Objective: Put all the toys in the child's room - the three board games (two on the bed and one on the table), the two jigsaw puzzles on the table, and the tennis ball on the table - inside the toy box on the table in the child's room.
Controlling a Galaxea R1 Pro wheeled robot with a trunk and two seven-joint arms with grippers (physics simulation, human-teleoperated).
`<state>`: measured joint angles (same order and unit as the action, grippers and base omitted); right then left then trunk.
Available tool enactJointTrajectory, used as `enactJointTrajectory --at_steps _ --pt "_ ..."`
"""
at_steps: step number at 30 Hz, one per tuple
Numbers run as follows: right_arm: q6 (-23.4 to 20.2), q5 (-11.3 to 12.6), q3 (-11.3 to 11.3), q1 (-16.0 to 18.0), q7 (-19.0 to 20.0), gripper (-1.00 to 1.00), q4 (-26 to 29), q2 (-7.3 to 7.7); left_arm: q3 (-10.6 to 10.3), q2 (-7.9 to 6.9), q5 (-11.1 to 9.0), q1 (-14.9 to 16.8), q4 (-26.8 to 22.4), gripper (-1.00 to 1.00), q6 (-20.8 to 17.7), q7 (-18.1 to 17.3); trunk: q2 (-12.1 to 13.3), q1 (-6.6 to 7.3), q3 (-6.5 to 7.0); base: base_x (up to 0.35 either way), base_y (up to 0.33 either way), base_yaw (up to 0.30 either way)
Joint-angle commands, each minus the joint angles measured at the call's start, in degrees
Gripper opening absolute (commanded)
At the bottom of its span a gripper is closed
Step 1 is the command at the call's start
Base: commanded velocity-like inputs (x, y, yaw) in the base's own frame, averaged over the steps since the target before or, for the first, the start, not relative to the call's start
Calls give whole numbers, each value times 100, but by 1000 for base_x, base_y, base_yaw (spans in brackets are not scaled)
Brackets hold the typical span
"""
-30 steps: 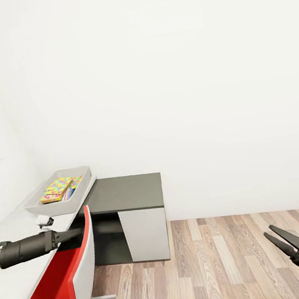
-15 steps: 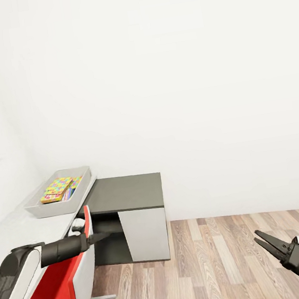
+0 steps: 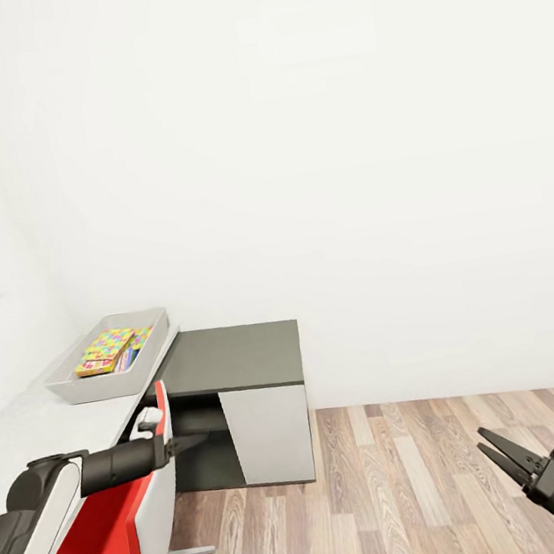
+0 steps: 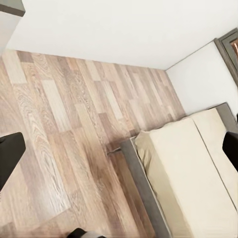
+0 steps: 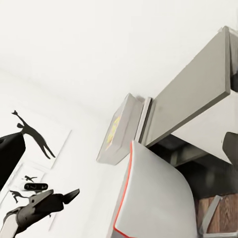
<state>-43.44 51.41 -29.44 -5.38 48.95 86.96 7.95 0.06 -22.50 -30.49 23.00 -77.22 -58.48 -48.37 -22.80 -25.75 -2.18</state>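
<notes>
No writing is legible anywhere I look. On the white surface [image 3: 33, 429] at far left, the grey toy box [image 3: 112, 358] holds a bright multicoloured board game [image 3: 104, 352], with other items beneath it too small to identify. My left gripper [image 3: 190, 439] hangs past the red chair [image 3: 102, 534], in front of the dark cabinet [image 3: 232, 359]; its jaws stand parted. My right gripper [image 3: 503, 454] hovers over the wood floor [image 3: 398, 490], jaws parted, holding nothing. The left wrist camera catches a beige bed [image 4: 191, 168], cut off at the frame.
</notes>
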Motion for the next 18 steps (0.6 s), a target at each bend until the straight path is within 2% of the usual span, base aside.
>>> enactJointTrajectory --at_steps 1,8,18 --pt "-12 26 -8 1 30 100 -14 -1 1 -4 44 4 2 100 -19 -57 -12 -4 -12 0 0 0" --pt "37 27 -17 1 255 100 -43 -10 4 -8 121 5 4 100 -23 -277 -12 -4 -12 0 0 0" --pt "60 20 -5 1 356 100 -47 -14 -40 9 295 9 5 100 -23 -50 -12 -4 -12 0 0 0"
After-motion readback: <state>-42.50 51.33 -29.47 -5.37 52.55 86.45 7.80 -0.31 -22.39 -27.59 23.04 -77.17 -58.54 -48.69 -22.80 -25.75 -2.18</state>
